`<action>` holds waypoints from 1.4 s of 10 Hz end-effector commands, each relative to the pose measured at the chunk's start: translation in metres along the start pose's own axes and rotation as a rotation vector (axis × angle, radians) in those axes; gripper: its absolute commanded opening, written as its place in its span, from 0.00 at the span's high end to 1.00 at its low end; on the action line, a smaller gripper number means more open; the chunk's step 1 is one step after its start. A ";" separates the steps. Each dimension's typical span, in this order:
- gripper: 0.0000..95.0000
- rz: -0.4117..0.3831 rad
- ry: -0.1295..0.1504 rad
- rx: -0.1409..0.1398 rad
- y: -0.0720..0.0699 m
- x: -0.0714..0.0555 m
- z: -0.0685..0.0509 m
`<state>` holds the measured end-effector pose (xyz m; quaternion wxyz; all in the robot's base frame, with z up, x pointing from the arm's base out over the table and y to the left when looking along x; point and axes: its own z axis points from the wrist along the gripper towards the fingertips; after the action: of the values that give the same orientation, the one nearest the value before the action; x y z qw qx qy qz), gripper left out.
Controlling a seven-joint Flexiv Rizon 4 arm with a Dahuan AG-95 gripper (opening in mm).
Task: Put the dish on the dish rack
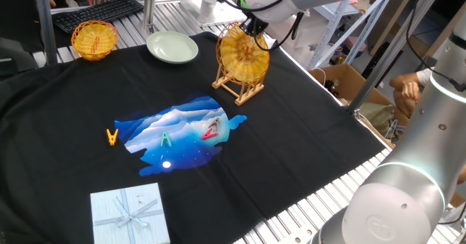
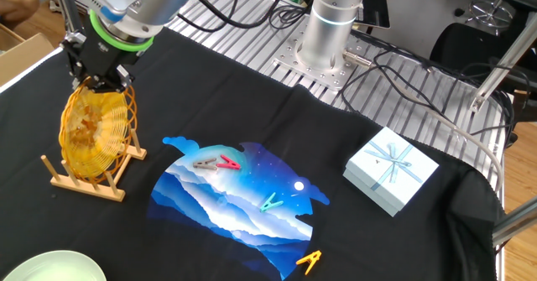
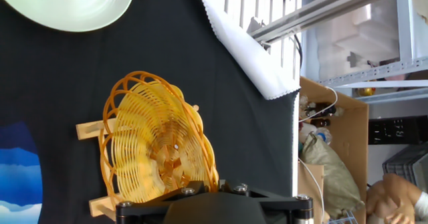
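Observation:
The dish [image 1: 244, 52] is a golden woven wicker plate. It stands on edge between the pegs of the small light-wood dish rack [image 1: 234, 89] at the far side of the black cloth. It also shows in the other fixed view [image 2: 92, 134] and the hand view [image 3: 157, 144], with the rack [image 2: 84, 184] under it. My gripper [image 1: 253, 27] is right at the dish's top rim [image 2: 101, 86]. In the hand view the rim runs under the gripper body, which hides the fingertips. I cannot tell whether the jaws still clamp the rim.
A pale green smooth plate [image 1: 172, 46] and a small deep yellow basket [image 1: 94, 38] lie to the left of the rack. A blue printed patch with several clothespins [image 1: 182, 133] and a pale blue gift box [image 1: 129, 215] lie nearer. An open cardboard box [image 1: 349, 84] stands off the table's right edge.

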<state>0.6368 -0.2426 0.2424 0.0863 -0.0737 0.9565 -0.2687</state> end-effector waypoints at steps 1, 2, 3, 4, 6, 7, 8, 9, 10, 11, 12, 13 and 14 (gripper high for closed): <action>1.00 -0.006 -0.015 0.004 -0.003 0.005 0.005; 1.00 -0.006 -0.017 0.009 -0.003 0.006 0.006; 1.00 -0.005 -0.018 0.013 -0.003 0.006 0.006; 1.00 -0.003 -0.030 0.019 -0.003 0.006 0.006; 1.00 0.002 -0.041 0.023 -0.002 0.006 0.007; 1.00 0.006 -0.055 0.029 -0.001 0.006 0.009; 1.00 0.014 -0.060 0.029 0.001 0.006 0.011; 1.00 0.017 -0.056 0.026 0.002 0.006 0.011; 1.00 0.019 -0.056 0.026 0.003 0.007 0.012; 1.00 0.022 -0.059 0.028 0.004 0.007 0.013; 1.00 0.023 -0.058 0.029 0.004 0.008 0.013; 1.00 0.024 -0.056 0.027 0.005 0.008 0.013; 1.00 0.027 -0.057 0.028 0.006 0.008 0.013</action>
<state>0.6321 -0.2462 0.2284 0.1197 -0.0667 0.9502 -0.2798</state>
